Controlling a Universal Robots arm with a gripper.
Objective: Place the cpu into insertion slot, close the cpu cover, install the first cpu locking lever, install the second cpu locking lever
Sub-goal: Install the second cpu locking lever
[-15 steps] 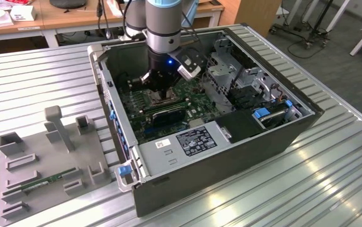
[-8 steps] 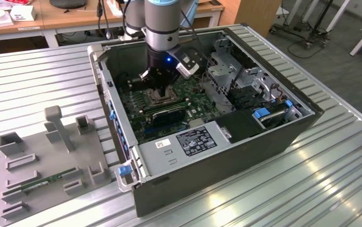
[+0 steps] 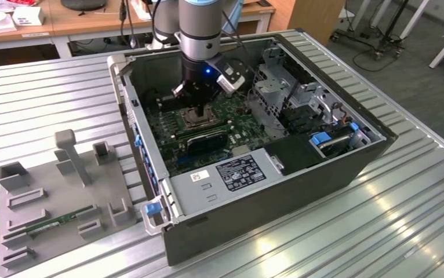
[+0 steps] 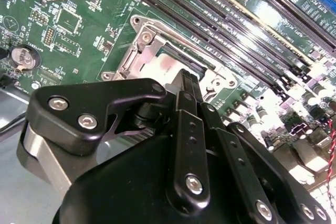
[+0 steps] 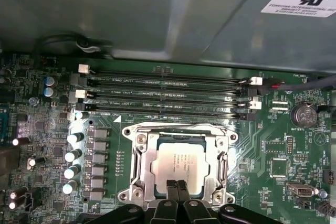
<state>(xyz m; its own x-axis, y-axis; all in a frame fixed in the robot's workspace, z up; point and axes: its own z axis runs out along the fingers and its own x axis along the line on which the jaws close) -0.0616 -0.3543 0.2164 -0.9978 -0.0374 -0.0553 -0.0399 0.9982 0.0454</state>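
Silver-tan square metal cpu [image 5: 180, 166] sits seated in the dark square insertion slot [image 5: 157, 145], just ahead of the black end effector [image 5: 177, 186], whose fingers are pressed together with nothing between them, tips at the chip's near edge. Thin silver metal cpu cover [image 5: 178, 135] looks down around the chip. Placement done; lever state unclear on the green circuit board [image 5: 47, 129].

From where I stand, the black gripper [image 4: 188, 85] hides part of the small square silver-tan cpu [image 4: 169, 65] in the second wrist view; the silver metal-framed insertion slot's [image 5: 180, 167] near edge sits behind the fingertips.
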